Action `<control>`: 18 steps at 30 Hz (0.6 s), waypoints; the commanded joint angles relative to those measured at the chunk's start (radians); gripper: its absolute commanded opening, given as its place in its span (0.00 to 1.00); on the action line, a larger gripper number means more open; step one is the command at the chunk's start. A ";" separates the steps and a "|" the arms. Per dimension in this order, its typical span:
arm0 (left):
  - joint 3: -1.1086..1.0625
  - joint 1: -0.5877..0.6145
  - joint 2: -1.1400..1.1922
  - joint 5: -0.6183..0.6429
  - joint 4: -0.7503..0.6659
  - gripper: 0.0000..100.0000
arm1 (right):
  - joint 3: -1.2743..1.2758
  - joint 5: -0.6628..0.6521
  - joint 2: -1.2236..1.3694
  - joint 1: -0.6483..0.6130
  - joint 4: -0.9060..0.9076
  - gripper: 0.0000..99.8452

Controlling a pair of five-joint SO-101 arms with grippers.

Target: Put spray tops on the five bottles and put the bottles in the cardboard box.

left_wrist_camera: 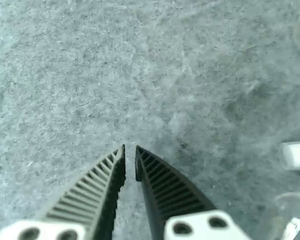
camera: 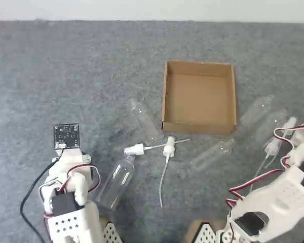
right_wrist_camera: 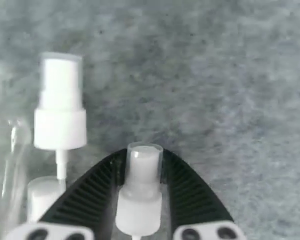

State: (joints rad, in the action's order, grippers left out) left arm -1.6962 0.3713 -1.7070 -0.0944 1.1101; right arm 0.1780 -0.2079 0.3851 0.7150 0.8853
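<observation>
Bottles (camera: 116, 179) all uncapped, box (camera: 197, 126) holds nothing

My right pincer (right_wrist_camera: 140, 152) is closing on a spray top (right_wrist_camera: 139, 200), the jaws not yet tight. Just beside it lies a second top (right_wrist_camera: 60, 115), with a clear bottle (right_wrist_camera: 2, 160) past that. My left pincer (left_wrist_camera: 130, 148) is open just a crack with nothing in it, over carpet (left_wrist_camera: 140, 60). A white top (left_wrist_camera: 296, 155) lies off to one side of it. As I read it, no top is fitted yet. Five bottles lie loose on their sides around the box, which sits well apart from both pincers. All five fittings and all five loadings remain.
</observation>
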 commanded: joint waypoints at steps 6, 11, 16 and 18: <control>0.005 -0.003 -0.017 0.006 0.005 0.03 | -0.086 -0.054 -0.229 -0.044 0.209 0.01; 0.005 -0.003 -0.017 0.006 0.005 0.03 | -0.160 -0.041 -0.509 -0.189 0.427 0.01; 0.005 -0.003 -0.017 0.006 0.005 0.03 | -0.167 0.029 -0.773 -0.519 0.556 0.01; 0.005 -0.003 -0.017 0.006 0.005 0.03 | -0.167 0.041 -0.834 -0.676 0.584 0.01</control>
State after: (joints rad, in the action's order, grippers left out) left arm -1.6962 0.3713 -1.7070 -0.0944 1.1101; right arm 0.0690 -0.2079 -0.2516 0.3268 1.4039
